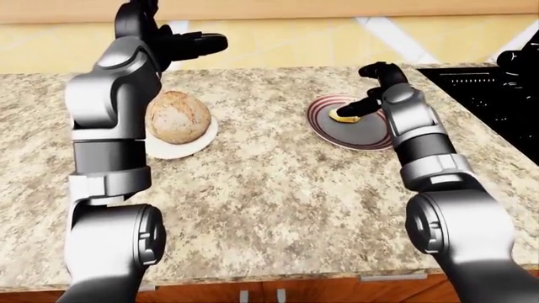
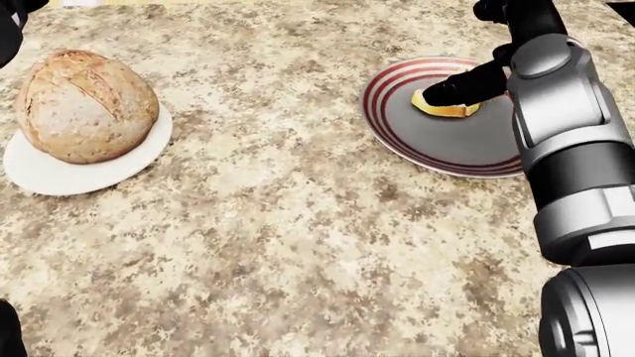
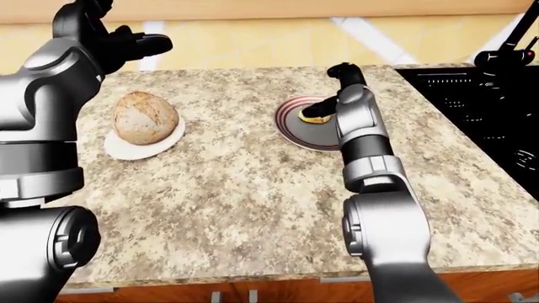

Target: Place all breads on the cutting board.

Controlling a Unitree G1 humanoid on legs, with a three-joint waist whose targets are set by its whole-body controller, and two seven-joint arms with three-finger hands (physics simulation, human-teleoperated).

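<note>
Head view: granite worktop [image 2: 298, 245] with two plates. Round loaf [image 2: 84, 104] on a white plate [image 2: 50, 175] at left, untouched. Small yellow bread slice [image 2: 449, 109] on a grey plate with red stripes [image 2: 397, 134] at upper right, well apart from the loaf. Right hand [image 2: 476, 78] down on that slice, one dark finger lying across its top; can't tell if the fingers actually grip it or just rest there. Left-eye view: left hand [image 1: 181, 44] raised high above the worktop, over the loaf, fingers spread wide, holding nothing. Black stove [image 1: 493, 88] off at the right edge. No cutting board visible anywhere.
</note>
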